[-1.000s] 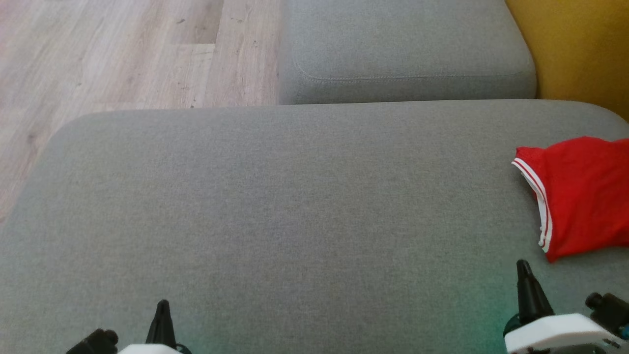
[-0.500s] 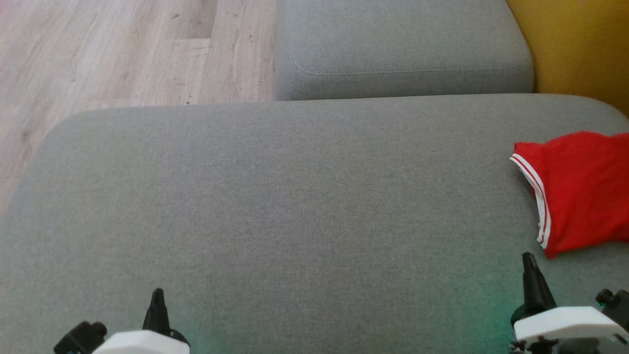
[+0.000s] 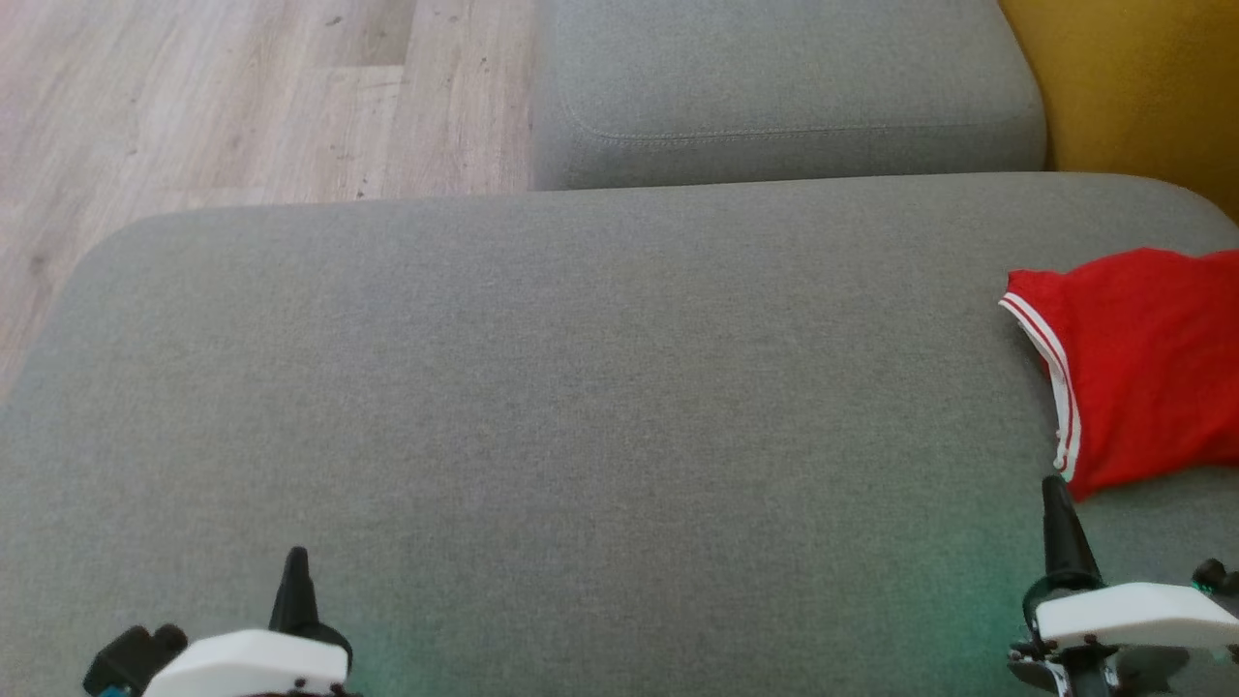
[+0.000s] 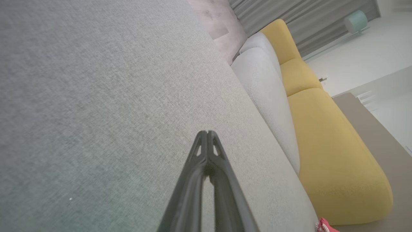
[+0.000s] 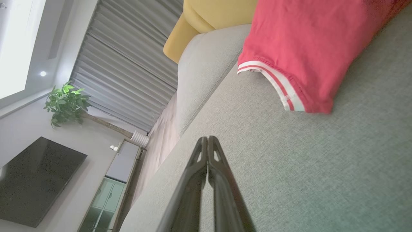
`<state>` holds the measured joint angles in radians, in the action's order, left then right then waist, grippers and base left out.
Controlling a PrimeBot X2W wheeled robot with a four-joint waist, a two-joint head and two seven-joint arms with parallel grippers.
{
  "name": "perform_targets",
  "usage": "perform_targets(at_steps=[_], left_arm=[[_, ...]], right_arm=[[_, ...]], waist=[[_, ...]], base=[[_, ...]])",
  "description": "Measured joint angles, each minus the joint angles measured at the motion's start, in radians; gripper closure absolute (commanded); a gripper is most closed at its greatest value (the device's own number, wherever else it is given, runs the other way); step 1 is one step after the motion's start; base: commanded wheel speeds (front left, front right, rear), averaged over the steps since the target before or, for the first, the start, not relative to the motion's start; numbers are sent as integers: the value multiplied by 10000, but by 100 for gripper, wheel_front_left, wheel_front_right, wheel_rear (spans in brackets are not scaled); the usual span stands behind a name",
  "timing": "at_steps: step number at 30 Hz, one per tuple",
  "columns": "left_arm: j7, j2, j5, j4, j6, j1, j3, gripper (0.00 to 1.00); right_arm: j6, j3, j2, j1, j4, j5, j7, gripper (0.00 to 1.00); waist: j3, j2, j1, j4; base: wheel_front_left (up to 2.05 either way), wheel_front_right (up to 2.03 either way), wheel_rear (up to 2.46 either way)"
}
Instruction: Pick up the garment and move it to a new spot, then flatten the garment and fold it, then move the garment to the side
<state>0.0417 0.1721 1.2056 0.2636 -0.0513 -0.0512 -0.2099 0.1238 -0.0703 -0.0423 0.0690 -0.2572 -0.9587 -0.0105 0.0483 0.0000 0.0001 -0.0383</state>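
The red garment [image 3: 1142,368], trimmed with white stripes, is seen lying bunched at the right edge of the wide grey cushion [image 3: 581,387], partly cut off by the frame. The right end effector [image 3: 1053,489] is held near the striped hem but apart from it, with its fingers pressed together and nothing gripped. The left end effector [image 3: 293,561] is likewise closed and empty, well apart from the garment. A wooden floor [image 3: 242,97] is seen beyond.
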Motion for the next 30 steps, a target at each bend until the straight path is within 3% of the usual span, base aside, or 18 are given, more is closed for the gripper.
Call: perform_targets(at_steps=[30], left_arm=[[-821, -652, 2219, 77, 968, 586, 1546, 100]], right_arm=[[0, -339, 0, -692, -107, -3561, -520, 100]], waist=[[-289, 0, -1, 215]], base=[[0, 0, 0]])
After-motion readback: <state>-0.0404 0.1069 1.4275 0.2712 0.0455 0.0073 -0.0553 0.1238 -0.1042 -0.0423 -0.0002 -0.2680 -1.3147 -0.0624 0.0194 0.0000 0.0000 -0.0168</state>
